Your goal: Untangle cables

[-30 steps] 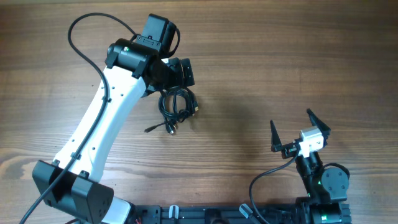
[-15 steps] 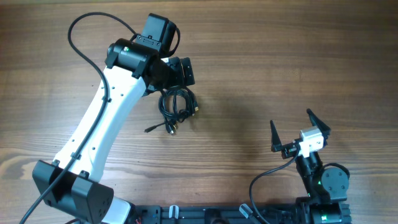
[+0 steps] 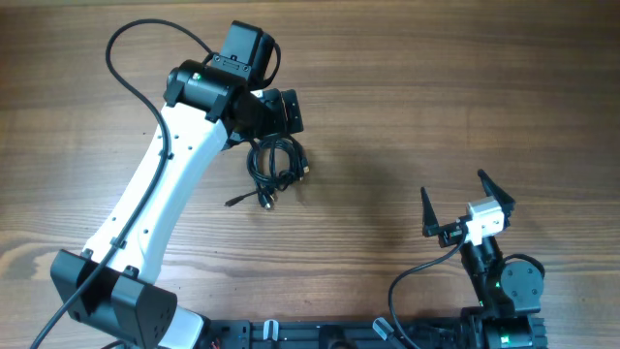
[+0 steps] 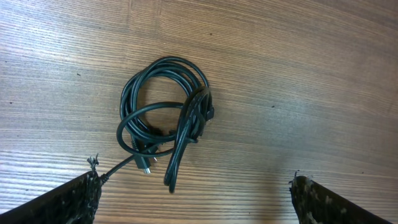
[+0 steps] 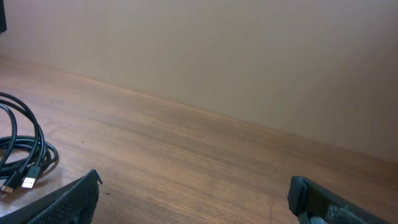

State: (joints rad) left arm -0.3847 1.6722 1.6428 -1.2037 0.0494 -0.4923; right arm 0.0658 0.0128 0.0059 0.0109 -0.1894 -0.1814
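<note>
The cables (image 3: 276,165) lie as a small coiled black bundle on the wooden table, plug ends trailing toward the lower left. My left gripper (image 3: 281,118) hovers just behind the bundle, its fingers hidden under the wrist. In the left wrist view the cables (image 4: 165,121) lie ahead of the left gripper (image 4: 193,196), which is open, with one loose strand reaching the left fingertip (image 4: 84,193). My right gripper (image 3: 453,186) stands open far to the right, holding nothing. In the right wrist view the cables (image 5: 22,155) show at the left edge, well away from the right gripper (image 5: 193,196).
The left arm's thick black wire (image 3: 126,48) loops over the table at the upper left. The right arm's wire (image 3: 412,276) curls near its base (image 3: 509,286). A plain wall (image 5: 249,56) rises behind the table's far edge.
</note>
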